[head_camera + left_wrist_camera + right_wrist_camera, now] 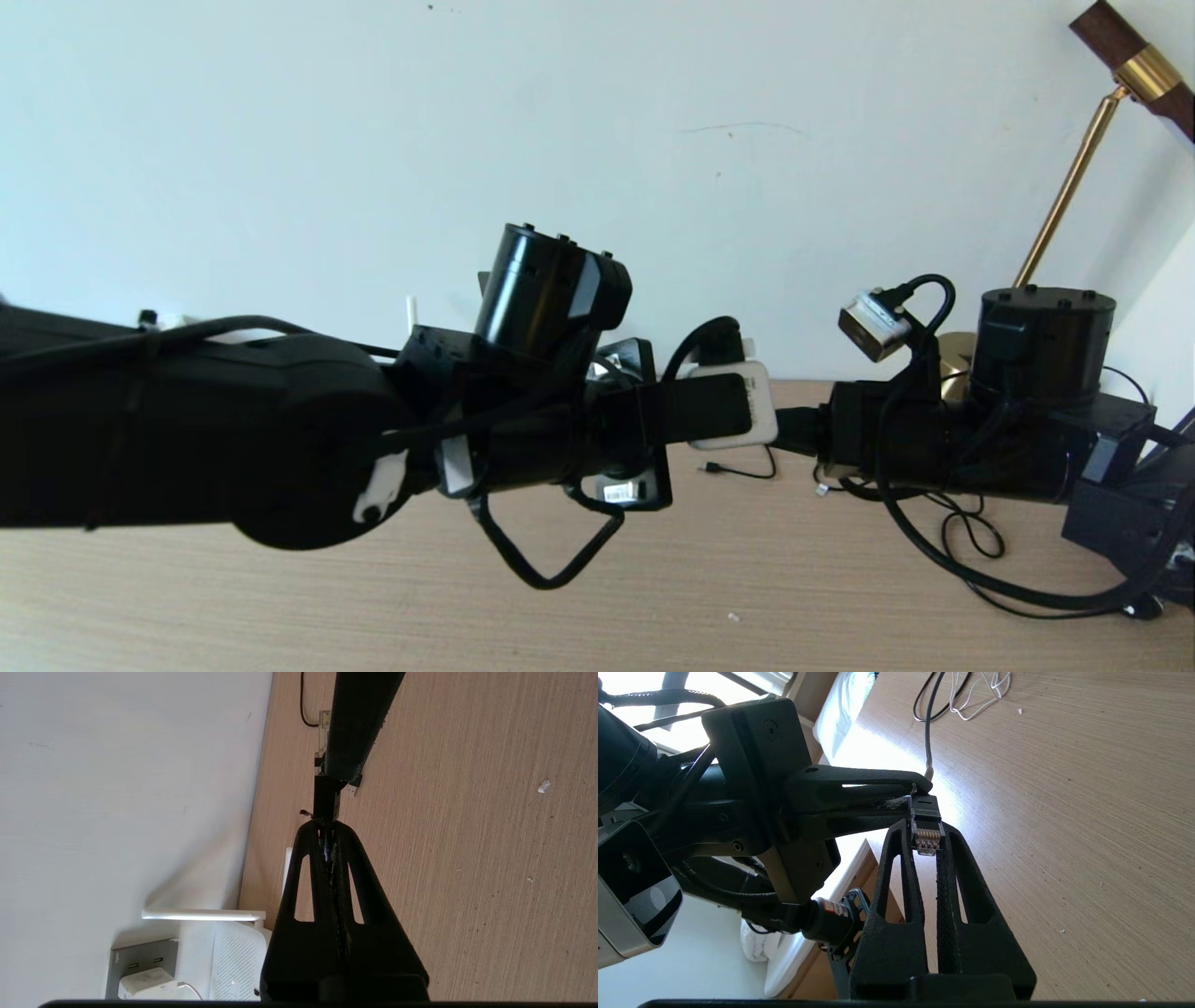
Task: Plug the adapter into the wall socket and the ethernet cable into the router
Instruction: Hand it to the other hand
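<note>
The ethernet cable (928, 728) is hanging in the air above the wooden table (597, 597), its black plug with the clear tip (926, 830) sitting between the two tools where they are meeting tip to tip. In the right wrist view, the right tool (927, 835) is pinching that plug between its fingertips, gold contacts facing the camera, while the left tool (920, 794) is reaching in from the side with its fingers pressed together on the plug's rear end, where the grey-looking cable is leaving it. In the left wrist view, the left tool (328, 828) is showing its fingers drawn in tight, with only a thin sliver between them, gripping the black plug body (325, 800), and the right arm's finger is coming in from the far side. In the head view, both arms are stretching level toward each other in front of the pale wall.

The router (238, 961) is lying flat by the wall, one white antenna (203, 914) standing out along it. Just beside it, the adapter (145, 982) is already sitting in the wall socket (140, 959), its thin white cord (189, 989) curling away. A brass lamp (1074, 177) is leaning at the table's far right corner, and loose black cables (971, 541) are looping on the table below the right arm.
</note>
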